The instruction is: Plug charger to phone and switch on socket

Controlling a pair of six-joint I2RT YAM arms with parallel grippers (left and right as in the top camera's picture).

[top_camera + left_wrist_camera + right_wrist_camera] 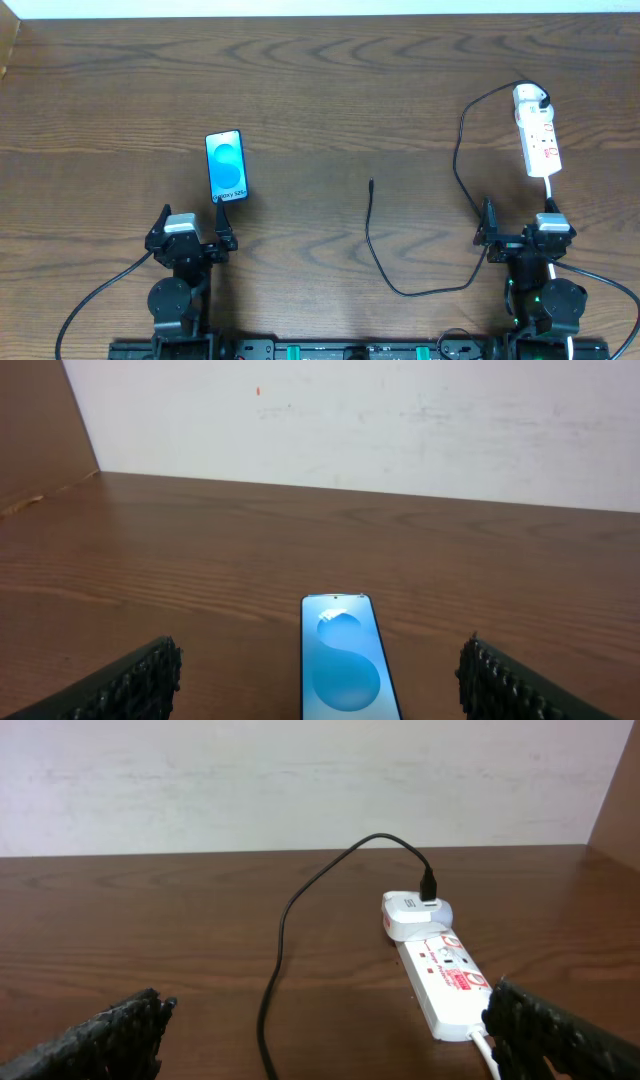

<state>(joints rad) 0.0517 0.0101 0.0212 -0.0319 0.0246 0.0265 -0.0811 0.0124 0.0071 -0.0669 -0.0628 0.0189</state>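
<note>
The phone point(226, 166) lies flat on the table at centre left, its blue screen up; it also shows in the left wrist view point(343, 660), straight ahead between the fingers. My left gripper point(193, 238) is open and empty just short of it. The socket point(537, 132), a white strip with red markings, lies at the far right, with the white adapter point(416, 913) plugged in at its far end. The charger's black cable point(460, 175) loops from there to its plug tip point(372, 183) mid-table. My right gripper point(522, 232) is open and empty, short of the socket point(445, 982).
The socket's white cord point(550, 188) runs from the strip's near end toward the right arm base. A pale wall point(380, 420) stands behind the table's far edge. A brown side panel point(35, 430) rises at the far left.
</note>
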